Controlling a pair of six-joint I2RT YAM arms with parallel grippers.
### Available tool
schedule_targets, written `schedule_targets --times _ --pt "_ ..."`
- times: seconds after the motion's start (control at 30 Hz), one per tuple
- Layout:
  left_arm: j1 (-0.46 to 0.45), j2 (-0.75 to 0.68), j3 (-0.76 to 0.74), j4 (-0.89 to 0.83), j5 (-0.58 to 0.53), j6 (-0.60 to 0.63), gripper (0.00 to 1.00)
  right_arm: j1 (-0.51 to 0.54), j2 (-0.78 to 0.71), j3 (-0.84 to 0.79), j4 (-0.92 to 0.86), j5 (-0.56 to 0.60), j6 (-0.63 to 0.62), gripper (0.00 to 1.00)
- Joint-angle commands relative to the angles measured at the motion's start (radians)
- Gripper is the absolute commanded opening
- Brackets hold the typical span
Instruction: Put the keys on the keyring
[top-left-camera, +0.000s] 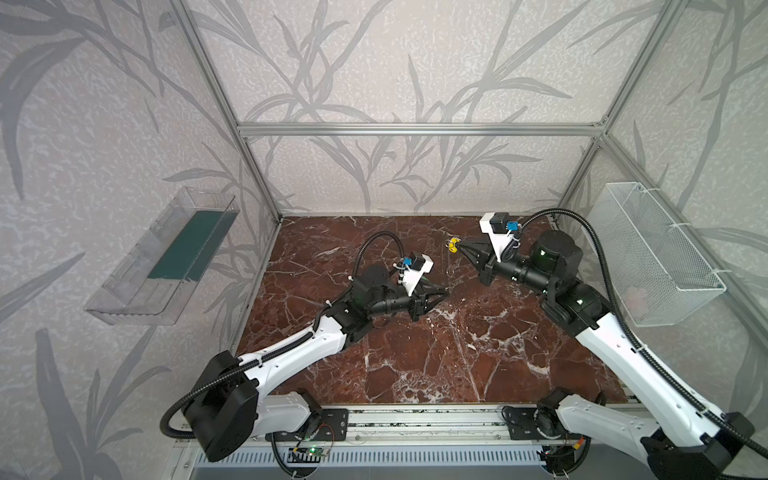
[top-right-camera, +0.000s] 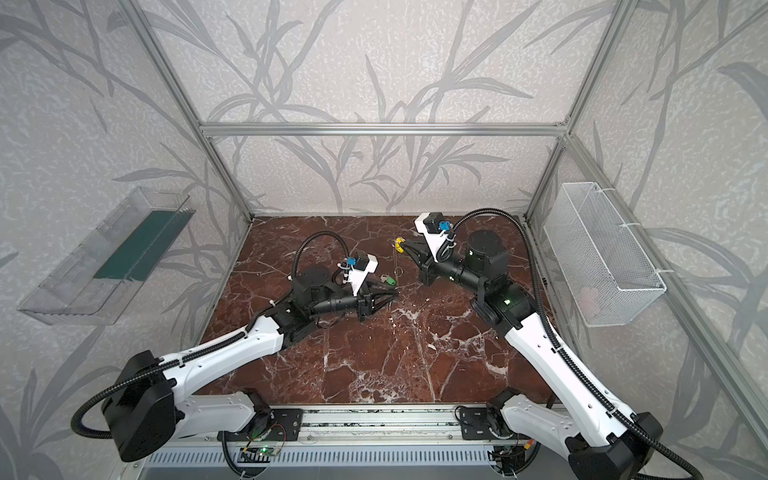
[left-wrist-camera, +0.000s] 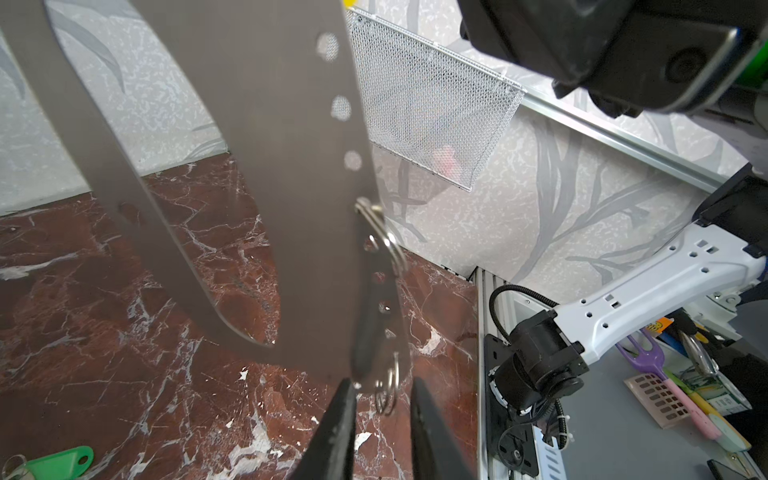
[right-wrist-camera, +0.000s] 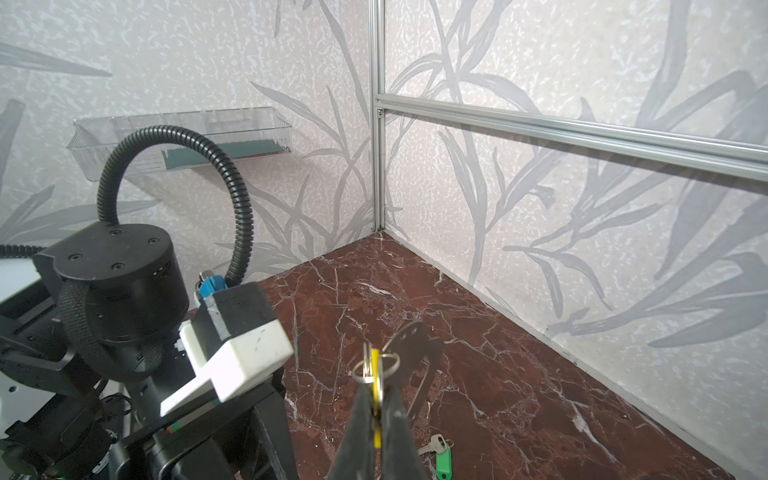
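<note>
As right jaws clamp the yellow tag (right-wrist-camera: 376, 374), the grey keyring (left-wrist-camera: 291, 166) hangs between parted left jaws.

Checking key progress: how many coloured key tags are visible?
2. The yellow tag is pinched in the right gripper; the green tag lies on the table.

The keyring (left-wrist-camera: 291, 187) runs off the left wrist view's edge.

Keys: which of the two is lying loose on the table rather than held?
The green-tagged key, flat on the marble table; the yellow-tagged key is pinched off the surface in the right gripper.
</note>
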Motion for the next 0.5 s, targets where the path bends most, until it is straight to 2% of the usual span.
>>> schedule_targets --times 0.0,0.2,0.47 --pt "-0.004 0.010 0.040 0.039 0.015 0.000 0.22 0.000 -0.010 0.028 0.045 -0.011 0.010 0.00" --pt "-0.005 0.014 0.041 0.039 0.019 -0.001 0.15 0.001 -0.010 0.027 0.044 -0.011 0.008 0.00" --pt "-0.008 0.019 0.046 0.025 0.027 0.003 0.15 -0.001 -0.011 0.027 0.046 -0.005 0.009 0.00"
